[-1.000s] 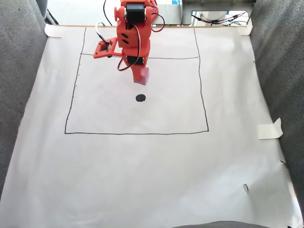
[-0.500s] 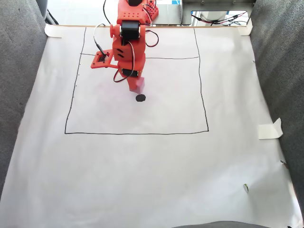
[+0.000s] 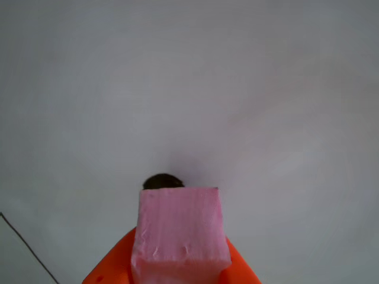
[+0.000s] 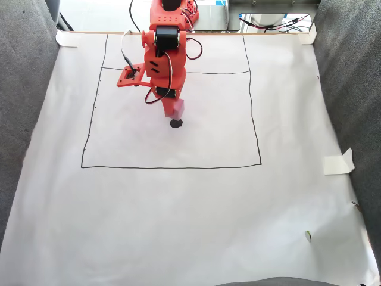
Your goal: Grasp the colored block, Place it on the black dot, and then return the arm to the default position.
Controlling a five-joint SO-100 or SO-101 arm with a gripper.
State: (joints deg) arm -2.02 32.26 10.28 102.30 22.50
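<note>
Cube [image 3: 180,228] pinched between the two orange fingers [image 3: 109,269], pale pink, rough foam face turned toward the lens in the other view. Gripper [image 3: 177,272] clamped on both sides of it, one finger peeking out at lower left, the other at lower right. Black dot [image 3: 163,181] just beyond the cube's top edge, partly hidden behind it. Thin dark line [image 3: 26,247] slanting across the lower left corner of the white paper [image 3: 266,89].

In the fixed view: orange arm [image 4: 164,53] reaching down from the top of the sheet, cube [image 4: 177,108] at its tip, dot [image 4: 176,123] right beneath, touching or nearly so, hard to tell which. All inside the drawn rectangle [image 4: 256,119]. Tape piece [image 4: 338,162] near the right edge of the paper.
</note>
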